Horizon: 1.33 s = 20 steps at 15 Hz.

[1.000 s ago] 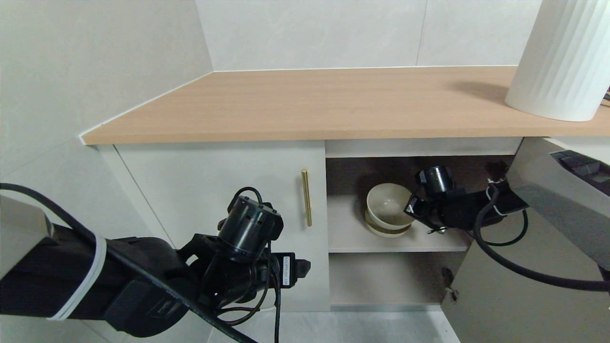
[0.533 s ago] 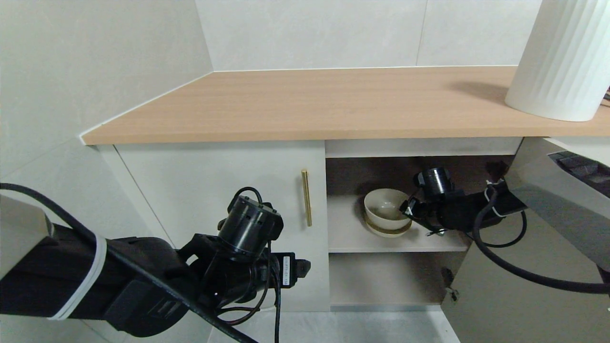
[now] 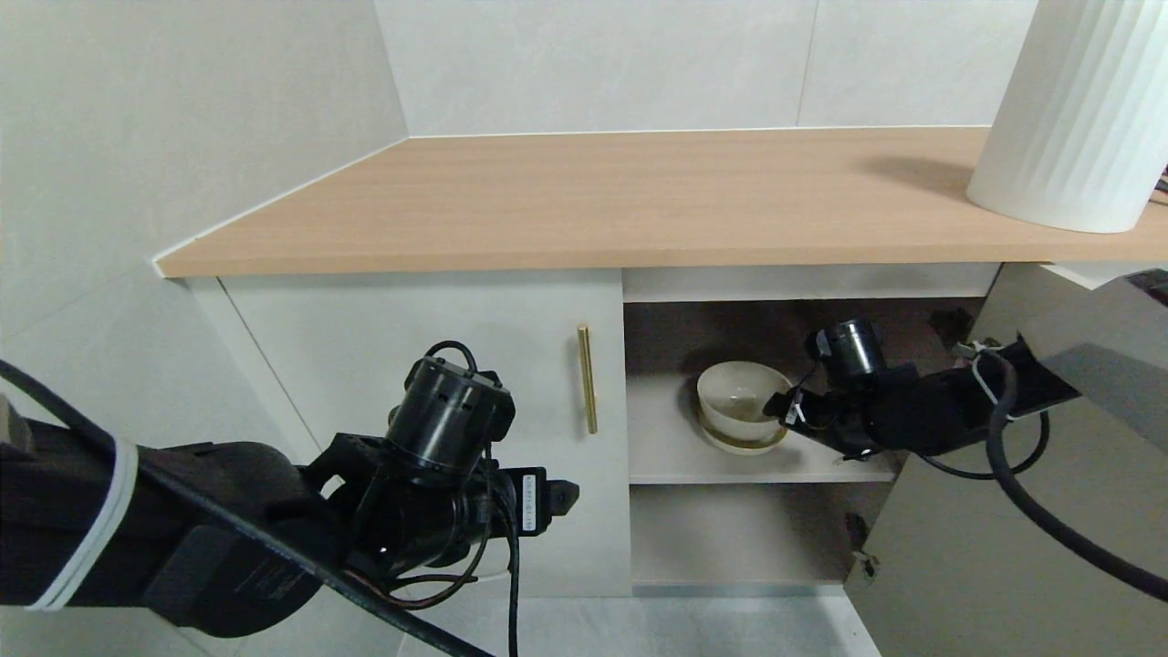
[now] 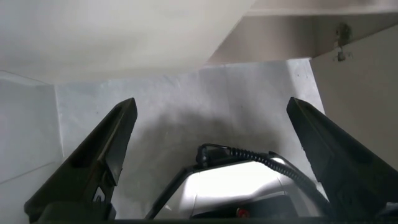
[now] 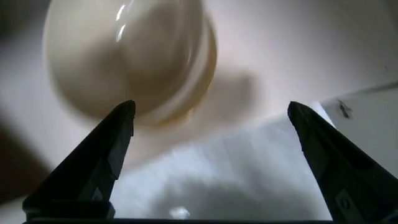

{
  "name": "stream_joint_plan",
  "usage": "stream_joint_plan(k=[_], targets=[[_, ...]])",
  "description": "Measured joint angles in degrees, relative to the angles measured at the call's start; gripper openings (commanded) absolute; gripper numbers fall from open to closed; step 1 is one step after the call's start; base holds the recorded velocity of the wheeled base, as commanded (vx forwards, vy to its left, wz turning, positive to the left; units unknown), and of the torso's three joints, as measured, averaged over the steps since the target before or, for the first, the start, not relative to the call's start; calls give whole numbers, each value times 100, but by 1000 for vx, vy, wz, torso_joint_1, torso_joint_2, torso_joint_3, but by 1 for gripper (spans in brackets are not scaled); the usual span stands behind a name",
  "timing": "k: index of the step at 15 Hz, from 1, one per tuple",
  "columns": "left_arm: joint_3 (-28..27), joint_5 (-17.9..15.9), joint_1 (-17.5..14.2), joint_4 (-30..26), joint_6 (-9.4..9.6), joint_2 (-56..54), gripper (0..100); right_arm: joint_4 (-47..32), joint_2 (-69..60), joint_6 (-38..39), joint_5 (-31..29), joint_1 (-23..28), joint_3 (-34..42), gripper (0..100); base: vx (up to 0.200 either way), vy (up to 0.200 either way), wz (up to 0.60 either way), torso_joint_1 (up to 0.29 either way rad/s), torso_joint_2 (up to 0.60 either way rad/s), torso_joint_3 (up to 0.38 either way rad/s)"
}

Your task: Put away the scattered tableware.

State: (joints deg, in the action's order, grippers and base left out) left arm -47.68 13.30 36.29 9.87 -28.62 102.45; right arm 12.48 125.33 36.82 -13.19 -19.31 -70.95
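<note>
A cream bowl point(image 3: 737, 406) sits upright on a darker-rimmed dish point(image 3: 739, 443) on the cabinet's middle shelf point(image 3: 666, 452). My right gripper point(image 3: 783, 408) is inside the cabinet just to the right of the bowl's rim. In the right wrist view the bowl point(image 5: 127, 59) lies beyond the right gripper point(image 5: 211, 162), which is open with nothing between its fingers point(image 5: 102, 158). My left gripper point(image 3: 564, 497) hangs low in front of the closed left door. It is open and empty point(image 4: 211, 162) over the pale floor.
The cabinet's right door point(image 3: 967, 547) stands open beside my right arm. The left door has a gold handle point(image 3: 587, 379). A white ribbed vessel point(image 3: 1072, 109) stands on the wooden countertop point(image 3: 593, 196). The lower shelf point(image 3: 739, 538) is bare.
The bowl went from tilted at my right gripper to flat on the dish. My right gripper let it go and drew back slightly to the right. My left arm shifted a little left.
</note>
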Motion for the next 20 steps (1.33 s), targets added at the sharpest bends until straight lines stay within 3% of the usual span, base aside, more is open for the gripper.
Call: stream_joint_plan(k=[4, 9, 11, 14, 20], targets=[[90, -20, -265, -350, 141, -612, 100, -151, -1312, -931, 492, -277, 1145, 100, 0, 0, 0, 0, 0, 0], [472, 13, -485, -427, 249, -1273, 100, -1738, -3222, -1334, 985, -568, 1764, 100, 0, 0, 0, 0, 0, 0], [540, 16, -507, -422, 249, -1401, 100, -1957, -3741, -1358, 1000, -811, 1985, 100, 0, 0, 0, 0, 0, 0], [553, 18, -507, -394, 230, -1356, 100, -1979, -4052, -1364, 939, -1087, 2170, 100, -200, 0, 0, 4, 2, 2], [549, 38, -484, -380, 211, -1135, 100, -1990, -4052, -1380, 874, -1162, 2264, 100, -200, 0, 0, 2, 2, 3]])
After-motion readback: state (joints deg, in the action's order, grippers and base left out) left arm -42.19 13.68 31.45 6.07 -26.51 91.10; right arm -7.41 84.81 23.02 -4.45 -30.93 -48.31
